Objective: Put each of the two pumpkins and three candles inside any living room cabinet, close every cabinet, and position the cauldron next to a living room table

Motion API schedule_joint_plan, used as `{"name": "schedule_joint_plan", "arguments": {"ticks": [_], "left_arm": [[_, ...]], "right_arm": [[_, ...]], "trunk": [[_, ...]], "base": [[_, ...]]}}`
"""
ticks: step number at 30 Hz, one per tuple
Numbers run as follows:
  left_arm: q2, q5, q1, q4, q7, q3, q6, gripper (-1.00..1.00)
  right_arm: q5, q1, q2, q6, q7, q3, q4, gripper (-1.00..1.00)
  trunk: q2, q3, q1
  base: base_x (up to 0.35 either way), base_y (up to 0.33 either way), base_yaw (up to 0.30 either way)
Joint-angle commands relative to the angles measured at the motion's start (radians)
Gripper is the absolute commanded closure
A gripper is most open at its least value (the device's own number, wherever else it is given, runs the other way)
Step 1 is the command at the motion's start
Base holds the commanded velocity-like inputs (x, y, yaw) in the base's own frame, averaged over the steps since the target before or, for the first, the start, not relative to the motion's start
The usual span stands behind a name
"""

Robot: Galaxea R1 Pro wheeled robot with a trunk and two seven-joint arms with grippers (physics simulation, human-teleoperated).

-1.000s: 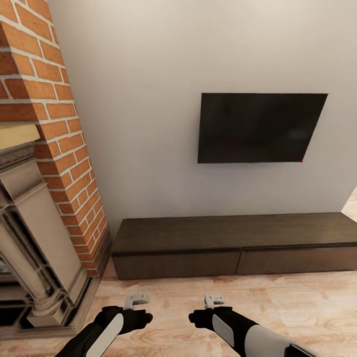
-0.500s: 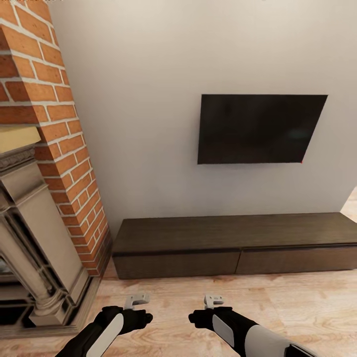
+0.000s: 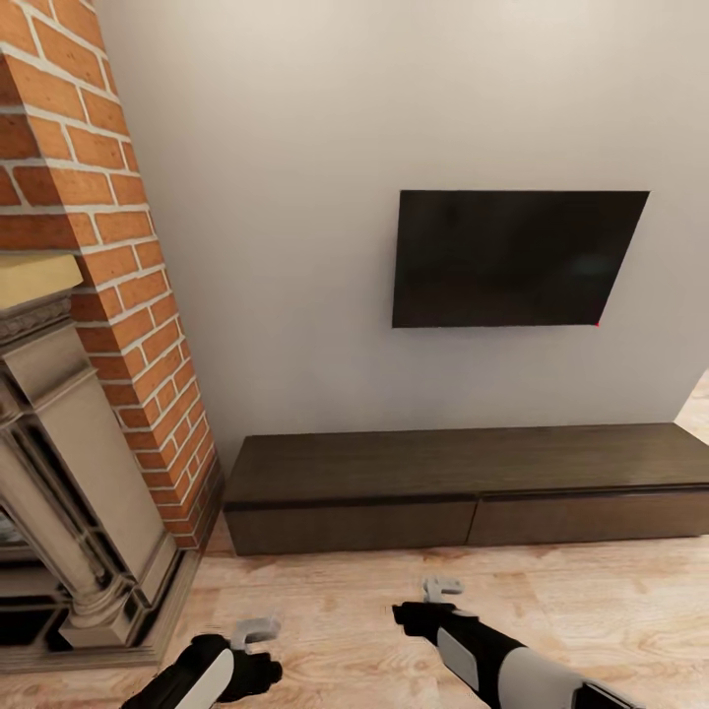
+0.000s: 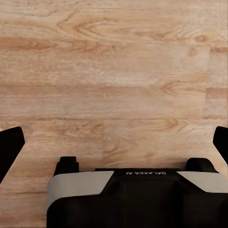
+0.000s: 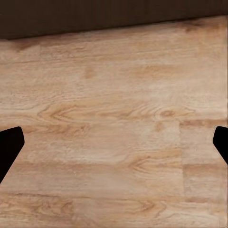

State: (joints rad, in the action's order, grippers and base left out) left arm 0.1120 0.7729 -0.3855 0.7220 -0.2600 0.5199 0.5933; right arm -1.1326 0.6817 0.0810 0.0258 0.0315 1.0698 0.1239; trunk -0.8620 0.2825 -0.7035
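Note:
The long, low dark-brown cabinet (image 3: 463, 487) stands against the wall ahead, both wide drawer fronts shut. Its dark front edge also crosses the right wrist view (image 5: 114, 16). My left gripper (image 3: 254, 627) hangs low over the wooden floor, well short of the cabinet, and is open and empty (image 4: 114, 142). My right gripper (image 3: 443, 587) is farther forward, a short way from the cabinet's front near the seam between the drawers. It too is open with only floor between its fingers (image 5: 114, 142). Pumpkins, candles, cauldron and table are out of view.
A brick chimney (image 3: 108, 246) and a carved stone fireplace surround (image 3: 69, 492) jut out at the left, close to my left arm. A black TV (image 3: 512, 258) hangs on the wall above the cabinet. My own base (image 4: 128, 194) shows in the left wrist view.
My left gripper has dropped back toward me and lower in the view. My right gripper has moved forward and slightly right, toward the cabinet. The cabinet's drawers stayed shut.

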Motion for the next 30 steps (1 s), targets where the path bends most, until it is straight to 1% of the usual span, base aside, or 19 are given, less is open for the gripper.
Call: {"name": "schedule_joint_plan", "arguments": {"ticks": [1, 3, 5, 7, 8, 10, 12, 14, 18, 23, 30], "left_arm": [[0.001, 0.007, -0.001, -0.054, -0.01, 0.007, -0.005, -1.0], [0.0, 0.002, -0.001, -0.161, -0.009, 0.008, -0.038, -1.0], [0.0, 0.002, -0.001, -0.243, -0.006, 0.009, -0.107, -1.0], [0.001, 0.004, 0.0, -0.304, -0.001, 0.01, -0.177, -1.0], [0.001, 0.004, 0.0, -0.319, 0.001, 0.01, -0.191, -1.0], [0.002, 0.004, 0.0, -0.378, 0.006, 0.011, -0.227, -1.0], [0.002, 0.003, 0.001, -0.409, 0.012, 0.011, -0.242, -1.0], [0.002, 0.002, 0.001, -0.425, 0.024, 0.012, -0.26, -1.0], [0.001, 0.002, 0.002, -0.45, 0.068, 0.015, -0.302, -1.0], [0.0, 0.001, 0.002, -0.466, 0.073, 0.016, -0.306, -1.0], [0.0, 0.002, 0.004, -0.469, 0.075, 0.017, -0.306, -1.0]], "right_arm": [[-0.008, 0.001, -0.004, -0.009, 0.004, 0.006, -0.022, -1.0], [-0.009, 0.001, -0.008, -0.023, 0.004, 0.006, -0.066, -1.0], [-0.01, 0.001, -0.009, -0.028, 0.005, 0.006, -0.092, -1.0], [-0.01, 0.001, -0.01, -0.027, 0.005, 0.006, -0.103, -1.0], [-0.01, 0.0, -0.01, -0.027, 0.005, 0.006, -0.105, -1.0], [-0.01, -0.002, -0.01, -0.026, 0.005, 0.006, -0.11, -1.0], [-0.01, -0.008, -0.01, -0.029, 0.006, 0.006, -0.112, -1.0], [-0.01, -0.016, -0.01, -0.032, 0.006, 0.005, -0.113, -1.0], [-0.009, -0.023, -0.01, -0.026, 0.006, 0.005, -0.113, -1.0], [-0.009, -0.028, -0.01, -0.025, 0.002, 0.005, -0.114, -1.0], [-0.01, -0.041, -0.01, -0.031, 0.0, 0.005, -0.115, -1.0]], "trunk": [[-0.001, 0.001, 0.0], [-0.001, 0.001, 0.0], [-0.001, 0.001, 0.0], [-0.001, 0.001, 0.0], [0.006, -0.002, 0.004], [0.02, -0.008, 0.011], [0.034, -0.014, 0.019], [0.048, -0.021, 0.027], [0.076, -0.033, 0.042], [0.111, -0.049, 0.061], [0.16, -0.071, 0.088]], "base": [[0.0, 0.0, 0.0], [0.0, 0.0, 0.0], [0.0, 0.0, 0.0], [0.0, 0.0, 0.0], [0.0, 0.0, 0.0], [0.0, 0.0, 0.0], [0.0, 0.0, 0.0], [0.0, 0.0, 0.0], [-0.057, 0.0, 0.0], [-0.22, 0.0, 0.0], [-0.041, 0.0, 0.0]]}}
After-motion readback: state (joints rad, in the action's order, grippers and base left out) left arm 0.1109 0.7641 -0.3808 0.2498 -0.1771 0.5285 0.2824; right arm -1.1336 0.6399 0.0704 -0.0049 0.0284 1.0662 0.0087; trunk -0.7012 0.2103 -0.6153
